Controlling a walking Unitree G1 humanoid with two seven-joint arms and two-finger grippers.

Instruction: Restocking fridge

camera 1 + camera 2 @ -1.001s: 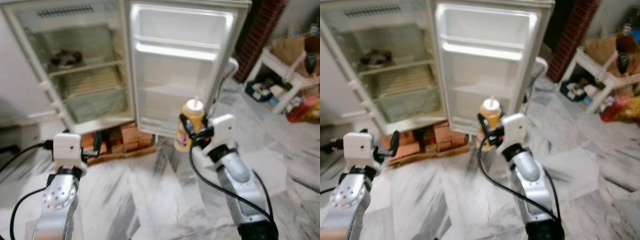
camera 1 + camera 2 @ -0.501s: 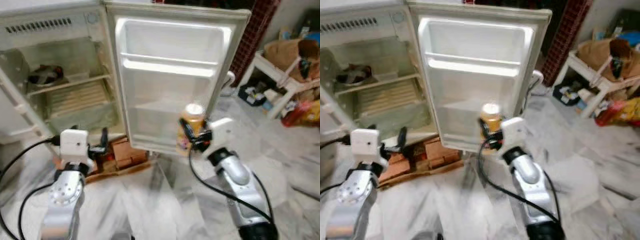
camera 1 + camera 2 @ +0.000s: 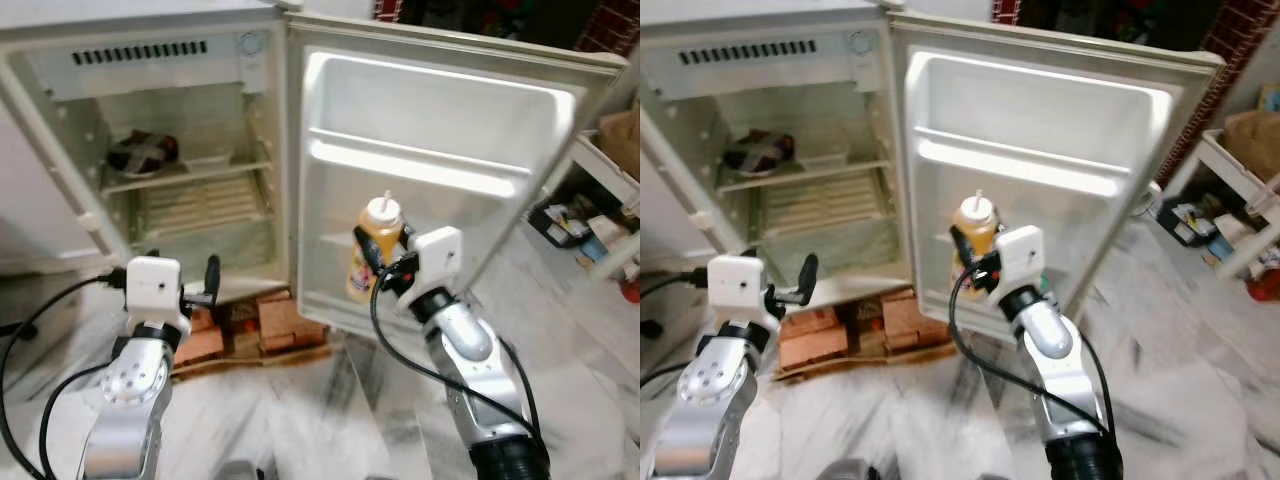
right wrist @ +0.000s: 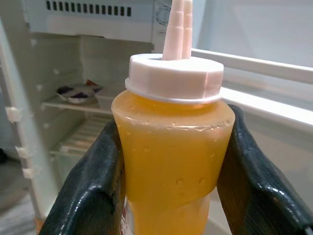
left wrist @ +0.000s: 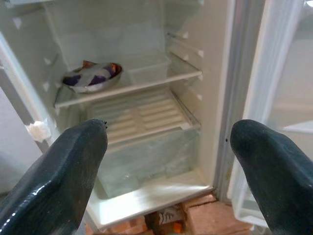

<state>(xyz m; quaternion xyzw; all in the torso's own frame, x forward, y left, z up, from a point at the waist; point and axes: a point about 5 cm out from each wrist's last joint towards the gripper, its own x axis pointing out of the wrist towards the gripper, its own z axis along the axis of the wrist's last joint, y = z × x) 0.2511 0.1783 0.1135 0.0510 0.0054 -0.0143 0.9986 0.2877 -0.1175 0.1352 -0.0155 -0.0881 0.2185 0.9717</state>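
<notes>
Marble floor [image 3: 300, 420] stretches up to a small fridge [image 3: 180, 150] raised on bricks [image 3: 270, 325], its door [image 3: 440, 150] swung wide to show bare door shelves [image 3: 420, 170]. A bowl [image 5: 93, 77] sits on the upper rack inside. The right gripper [image 3: 375, 262] clamps an upright yellow squeeze bottle [image 3: 372, 250] by its body, held just in front of the lower part of the open door. To do this step well, the bottle should probably stay vertical, be lifted over a shelf's front rail, then be lowered until it stands before the fingers part. The right arm reaches forward and up, forearm angled toward the door. The left gripper [image 5: 166, 166] hovers low facing the fridge cabinet, fingers spread wide and holding nothing.
</notes>
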